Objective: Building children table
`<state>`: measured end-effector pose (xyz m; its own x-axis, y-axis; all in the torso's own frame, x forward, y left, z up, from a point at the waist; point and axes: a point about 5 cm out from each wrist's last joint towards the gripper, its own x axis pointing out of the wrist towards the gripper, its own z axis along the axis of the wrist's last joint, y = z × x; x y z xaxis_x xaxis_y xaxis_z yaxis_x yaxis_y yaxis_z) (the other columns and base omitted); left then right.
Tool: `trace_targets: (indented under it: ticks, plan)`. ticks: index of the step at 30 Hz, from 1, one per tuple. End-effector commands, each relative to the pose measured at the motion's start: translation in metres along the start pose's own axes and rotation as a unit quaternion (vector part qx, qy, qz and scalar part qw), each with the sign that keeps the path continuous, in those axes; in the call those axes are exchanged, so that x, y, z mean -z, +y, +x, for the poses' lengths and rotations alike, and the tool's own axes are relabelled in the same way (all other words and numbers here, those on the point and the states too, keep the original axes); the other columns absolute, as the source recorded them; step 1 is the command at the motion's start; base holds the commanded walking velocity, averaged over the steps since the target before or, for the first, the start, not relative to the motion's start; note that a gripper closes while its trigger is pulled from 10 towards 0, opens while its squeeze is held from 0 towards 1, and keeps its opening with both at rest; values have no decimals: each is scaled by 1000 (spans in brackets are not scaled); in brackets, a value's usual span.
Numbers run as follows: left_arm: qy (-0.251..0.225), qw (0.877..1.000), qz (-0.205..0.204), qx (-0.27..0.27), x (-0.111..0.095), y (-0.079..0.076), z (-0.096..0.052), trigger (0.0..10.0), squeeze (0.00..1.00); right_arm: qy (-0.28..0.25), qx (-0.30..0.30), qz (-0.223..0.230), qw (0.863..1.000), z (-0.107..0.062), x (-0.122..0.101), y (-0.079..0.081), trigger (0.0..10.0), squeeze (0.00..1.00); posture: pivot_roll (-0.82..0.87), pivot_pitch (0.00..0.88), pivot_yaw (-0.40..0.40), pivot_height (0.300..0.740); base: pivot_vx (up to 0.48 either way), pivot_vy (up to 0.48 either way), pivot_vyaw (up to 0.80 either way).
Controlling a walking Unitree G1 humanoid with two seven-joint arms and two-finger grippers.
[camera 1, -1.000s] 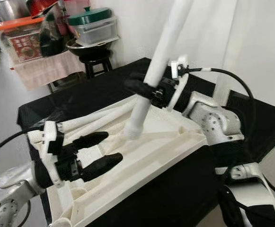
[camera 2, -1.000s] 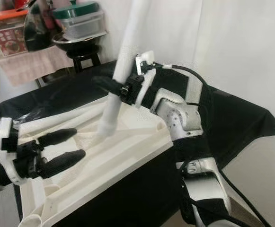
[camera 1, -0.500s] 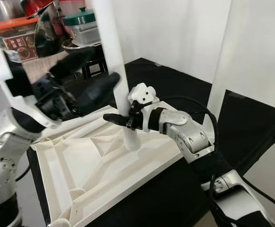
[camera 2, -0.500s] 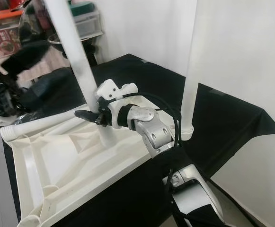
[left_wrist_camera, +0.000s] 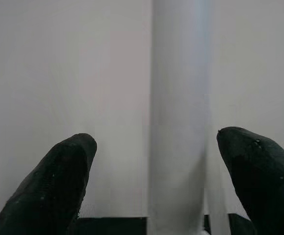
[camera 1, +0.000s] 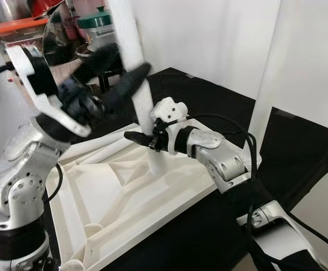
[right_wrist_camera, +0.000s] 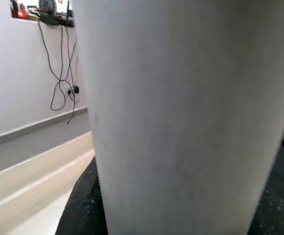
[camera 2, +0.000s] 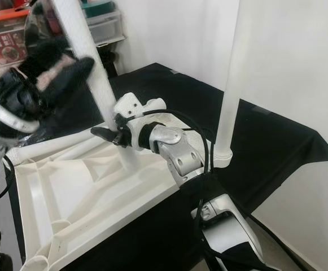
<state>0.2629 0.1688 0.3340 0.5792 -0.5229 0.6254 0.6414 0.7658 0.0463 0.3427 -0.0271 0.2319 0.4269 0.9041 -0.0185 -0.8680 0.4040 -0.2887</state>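
Observation:
A white children's tabletop point(camera 1: 124, 197) lies upside down on a black-covered table. One white leg point(camera 1: 141, 96) is held almost upright over the tabletop's middle. My right gripper point(camera 1: 135, 136) is shut on this leg low down, just above its free lower end. My left gripper point(camera 1: 121, 70) is raised and blurred, open, with its fingers point(left_wrist_camera: 66, 171) either side of the leg's upper part point(left_wrist_camera: 178, 112). In the right wrist view the leg point(right_wrist_camera: 181, 112) is pressed close against the camera. A second white leg point(camera 2: 231, 84) stands upright at the tabletop's far right corner.
A loose white leg point(camera 2: 45, 147) lies along the tabletop's far left edge. Behind the table at the back left are a stool point(camera 1: 110, 76), a lidded container point(camera 1: 99, 25) and pots. A white wall runs along the right. The black cloth point(camera 1: 299, 147) drops off at the right.
My left gripper has risen from low over the tabletop to the leg's upper part. The leg has gone from tilted to nearly upright. The right gripper's hold sits lower on it.

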Motion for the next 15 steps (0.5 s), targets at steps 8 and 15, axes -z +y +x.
trace_targets:
  ticks: [8, 15]
  plan:
    - [-16, 998, 29, -54, 0, 15, 8, 10000, 0, -16, -16, -13, 1000, 4, -4, 7, 0, 0, -67, 0, 69, 740, 0, 0, 0]
    - [-20, 999, 20, -40, 5, 7, 21, 9804, 0, -14, -24, -19, 999, 5, -4, 10, 0, 0, -78, 0, 69, 740, 0, 0, 0]
